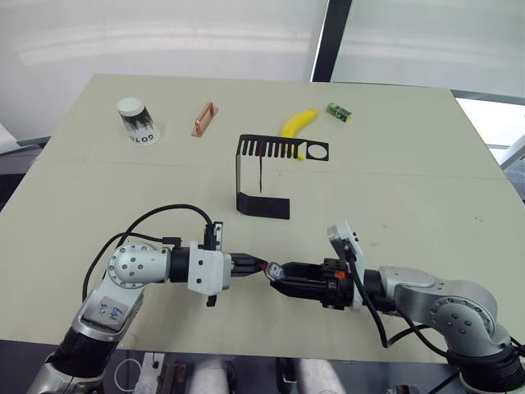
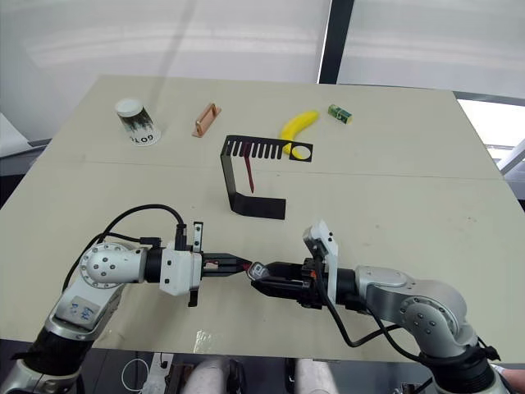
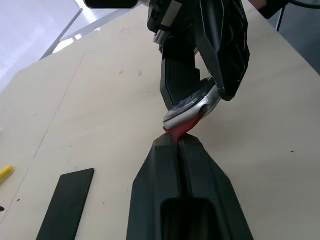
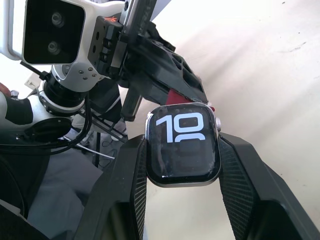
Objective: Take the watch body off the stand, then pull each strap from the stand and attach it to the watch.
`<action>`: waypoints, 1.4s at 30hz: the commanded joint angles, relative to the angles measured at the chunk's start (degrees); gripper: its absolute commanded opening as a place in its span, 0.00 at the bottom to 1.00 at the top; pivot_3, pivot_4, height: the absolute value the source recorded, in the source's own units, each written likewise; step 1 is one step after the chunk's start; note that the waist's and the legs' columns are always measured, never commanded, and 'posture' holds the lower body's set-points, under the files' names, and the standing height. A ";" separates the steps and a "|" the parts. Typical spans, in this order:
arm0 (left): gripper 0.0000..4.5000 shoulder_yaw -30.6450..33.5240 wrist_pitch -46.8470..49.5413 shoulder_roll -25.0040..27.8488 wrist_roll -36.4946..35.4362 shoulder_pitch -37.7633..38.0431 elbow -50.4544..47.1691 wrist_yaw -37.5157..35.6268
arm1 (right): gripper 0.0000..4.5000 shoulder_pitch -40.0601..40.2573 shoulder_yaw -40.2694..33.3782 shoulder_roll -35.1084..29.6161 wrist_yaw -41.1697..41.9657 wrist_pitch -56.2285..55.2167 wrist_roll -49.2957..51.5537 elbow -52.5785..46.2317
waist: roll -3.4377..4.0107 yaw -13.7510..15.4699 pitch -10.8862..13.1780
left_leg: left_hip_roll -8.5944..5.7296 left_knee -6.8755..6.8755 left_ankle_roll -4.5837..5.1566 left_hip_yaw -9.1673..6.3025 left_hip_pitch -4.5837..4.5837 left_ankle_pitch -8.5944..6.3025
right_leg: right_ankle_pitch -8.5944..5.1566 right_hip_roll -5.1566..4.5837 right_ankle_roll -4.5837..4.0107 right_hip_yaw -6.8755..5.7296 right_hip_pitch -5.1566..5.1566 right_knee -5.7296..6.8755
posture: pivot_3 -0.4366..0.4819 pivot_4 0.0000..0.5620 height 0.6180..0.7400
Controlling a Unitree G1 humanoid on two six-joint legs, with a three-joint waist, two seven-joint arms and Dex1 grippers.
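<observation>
The right gripper [image 4: 182, 165] is closed on the watch body [image 4: 183, 150], one finger pressed against each side of the case, screen facing the wrist camera. The left gripper [image 3: 179, 145] is pressed together on the end of one dark red strap [image 3: 181, 131], whose exposed tip meets the edge of the watch body; whether it is seated in the case slot cannot be determined. Both grippers meet tip to tip above the near part of the table [image 1: 410, 189], in front of the stand [image 1: 262, 176]. The stand is upright near the table centre, its round hole vacant, with the second strap [image 1: 260, 168] hanging from a slot of the comb top. Beyond the stand lie a banana [image 1: 299, 123], a copper-coloured handle [image 1: 204, 119], an upturned paper cup [image 1: 136, 121] and a small green block [image 1: 339, 112], all well apart from the work zone. Status assessment: removal of the watch body and extraction of the first strap are complete; attachment of the first strap is in progress. Remaining: confirm engagement, pull the second strap, and attach it to the opposite side of the case.
</observation>
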 commanded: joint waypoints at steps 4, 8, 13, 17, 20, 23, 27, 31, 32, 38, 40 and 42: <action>0.00 0.43 -0.65 0.21 -1.23 0.10 -2.08 0.30 | 0.34 -0.24 -1.37 0.91 -1.14 0.29 1.60 -1.14 | 0.00 0.00 0.00 | 0.00 0.00 0.00 0.00 0.00 0.00 | 0.00 0.00 0.00 0.00 0.00 0.00 | 0.48 0.27 0.91; 0.00 0.29 -0.94 0.38 -1.23 0.51 -2.49 0.09 | 0.34 -0.33 -1.49 1.29 -2.06 0.69 2.12 -0.83 | 0.00 -0.01 0.00 | 0.00 0.00 0.00 0.00 0.00 0.00 | 0.00 0.00 0.00 0.00 0.00 0.00 | 0.48 0.27 0.91; 0.00 0.02 -1.71 0.36 -0.91 0.50 -2.15 -0.01 | 0.34 -0.44 -1.70 1.91 -3.24 1.34 2.85 -0.31 | 0.00 0.00 0.00 | 0.00 0.00 0.00 0.00 0.00 0.00 | 0.00 0.00 0.00 0.00 0.00 0.00 | 0.48 0.27 0.91; 0.00 -0.29 -2.05 0.26 -0.68 0.23 -2.06 -0.05 | 0.34 -0.58 -1.75 2.21 -4.09 1.73 3.30 -0.06 | 0.00 0.00 0.00 | 0.00 0.00 0.00 0.00 0.00 0.00 | 0.00 0.00 0.00 0.00 0.00 0.00 | 0.48 0.27 0.91; 0.00 -0.52 -2.07 0.22 -0.60 0.05 -2.27 -0.08 | 0.34 -0.64 -1.88 2.45 -4.81 2.20 3.78 0.11 | 0.00 -0.01 0.00 | 0.00 0.00 0.00 0.00 0.00 0.00 | 0.00 0.00 0.00 0.00 0.00 0.00 | 0.48 0.27 0.91; 0.00 -0.66 -2.18 0.24 -0.61 -0.04 -2.36 -0.24 | 0.34 -0.71 -2.03 2.72 -5.41 2.69 4.15 0.28 | 0.00 -0.01 0.00 | 0.00 0.00 0.00 0.00 0.00 0.00 | 0.00 0.00 0.00 0.00 0.00 0.00 | 0.48 0.27 0.91; 0.00 -0.83 -2.22 0.27 -0.56 -0.22 -2.49 -0.53 | 0.34 -0.82 -2.15 2.89 -6.50 3.36 4.91 0.75 | 0.00 -0.01 0.00 | 0.00 0.00 0.00 0.00 0.00 0.00 | 0.00 0.00 0.00 0.00 0.00 0.00 | 0.48 0.27 0.91; 0.00 -0.97 -2.16 0.17 -0.45 -0.30 -2.66 -0.71 | 0.34 -0.99 -2.18 3.00 -7.06 3.92 5.07 0.94 | 0.00 -0.01 0.00 | 0.00 0.00 0.00 0.00 0.00 0.00 | 0.00 0.00 0.00 0.00 0.00 0.00 | 0.48 0.27 0.91; 0.00 -1.00 -2.18 0.17 -0.45 -0.31 -2.68 -0.79 | 0.34 -1.00 -2.16 3.02 -7.16 4.00 5.13 0.96 | 0.00 -0.01 0.00 | 0.00 0.00 0.00 0.00 0.00 0.00 | 0.00 0.00 0.00 0.00 0.00 0.00 | 0.48 0.27 0.91; 0.00 -1.08 -2.08 0.10 -0.73 -0.43 -3.08 -1.19 | 0.34 -0.99 -2.08 3.13 -7.90 4.53 5.42 1.17 | 0.00 -0.01 0.00 | 0.00 0.00 0.00 0.00 0.00 0.00 | 0.00 0.00 0.00 0.00 0.00 0.00 | 0.48 0.27 0.91; 0.00 -1.08 -1.99 0.14 -0.88 -0.41 -3.37 -1.32 | 0.34 -0.93 -2.14 3.18 -8.12 4.70 5.52 1.18 | 0.00 -0.01 0.00 | 0.00 0.00 0.00 0.00 -0.01 0.00 | 0.00 0.00 0.00 0.00 0.00 0.00 | 0.48 0.27 0.91; 0.00 -1.09 -1.96 0.19 -0.98 -0.37 -3.51 -1.42 | 0.34 -0.88 -2.13 3.21 -8.26 4.79 5.60 1.22 | 0.00 -0.02 0.00 | 0.00 0.00 0.00 0.00 -0.01 0.00 | 0.00 0.00 0.00 0.00 0.00 -0.01 | 0.48 0.27 0.91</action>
